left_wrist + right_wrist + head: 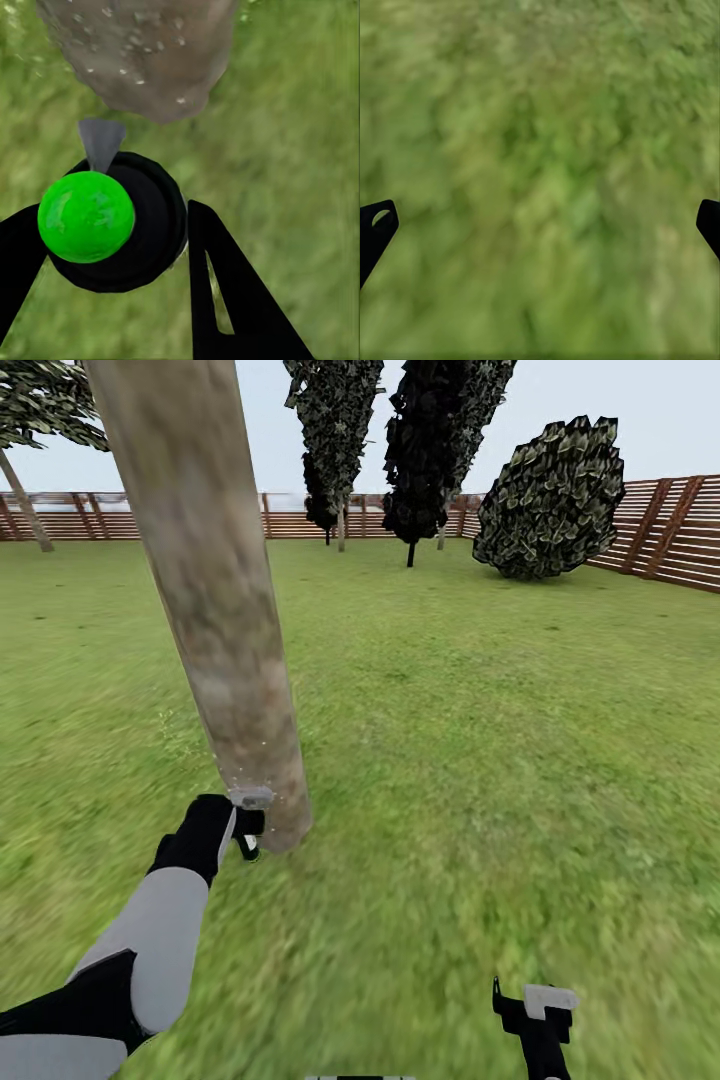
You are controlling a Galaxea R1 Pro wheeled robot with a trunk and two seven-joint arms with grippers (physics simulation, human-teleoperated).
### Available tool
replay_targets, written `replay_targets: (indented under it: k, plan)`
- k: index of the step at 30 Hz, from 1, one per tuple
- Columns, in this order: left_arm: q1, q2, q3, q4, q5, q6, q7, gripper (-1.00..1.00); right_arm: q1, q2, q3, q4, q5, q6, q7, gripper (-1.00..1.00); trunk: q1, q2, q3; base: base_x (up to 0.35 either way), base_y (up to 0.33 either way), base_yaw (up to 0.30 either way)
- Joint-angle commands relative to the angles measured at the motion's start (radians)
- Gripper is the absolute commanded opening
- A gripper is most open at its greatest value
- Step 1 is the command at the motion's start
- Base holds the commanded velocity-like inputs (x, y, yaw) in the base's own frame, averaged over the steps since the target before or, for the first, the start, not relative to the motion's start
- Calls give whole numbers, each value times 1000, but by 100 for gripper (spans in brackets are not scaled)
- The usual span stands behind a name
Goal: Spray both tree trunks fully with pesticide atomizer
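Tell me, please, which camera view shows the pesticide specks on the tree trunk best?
The left wrist view: pale pesticide specks dot the tree trunk close up, just beyond the atomizer. In the head view they are faint dots near the trunk's base. The right wrist view shows grass.

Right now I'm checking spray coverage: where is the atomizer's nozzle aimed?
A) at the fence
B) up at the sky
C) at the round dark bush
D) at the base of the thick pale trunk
D: the left hand holds the atomizer beside the trunk base, whitish specks on its bark.
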Motion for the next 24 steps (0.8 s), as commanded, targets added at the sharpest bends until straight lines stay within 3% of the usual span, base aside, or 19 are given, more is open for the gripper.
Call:
replay_targets:
  k: [1, 5, 6, 11, 15, 18, 24]
  plan:
    - [-4, 6, 8, -2, -10, 4, -9, -100, -1, 0, -6, 1, 10, -2, -4, 100, 0, 0, -1, 0, 0, 0]
    - [2, 74, 7, -3, -11, 5, -10, -100, -1, 0, -6, 1, 11, -2, -4, 100, 0, 0, -1, 0, 0, 0]
    - [5, 77, 4, -3, -11, 5, -9, -100, -1, 0, -6, 1, 11, -2, -4, 100, 0, 0, -1, 0, 0, 0]
    - [-6, 67, 4, -3, -10, 4, -8, -100, -1, 1, -6, 1, 11, -2, -4, 100, 0, 0, -1, 0, 0, 16]
    - [-35, 30, 3, -4, -9, 18, -8, -100, -1, 2, -6, 1, 11, -2, -4, 100, 0, 0, -1, 0, 0, 228]
    - [-54, 33, 2, -19, -10, 68, -8, -100, -1, 2, -6, 1, 11, -2, -4, 100, 0, 0, -1, 0, 0, 265]
    - [-48, 33, 0, -83, -11, 86, -9, -100, -1, 1, -6, 1, 11, -3, -4, 100, 0, 0, -1, 50, -151, 53]
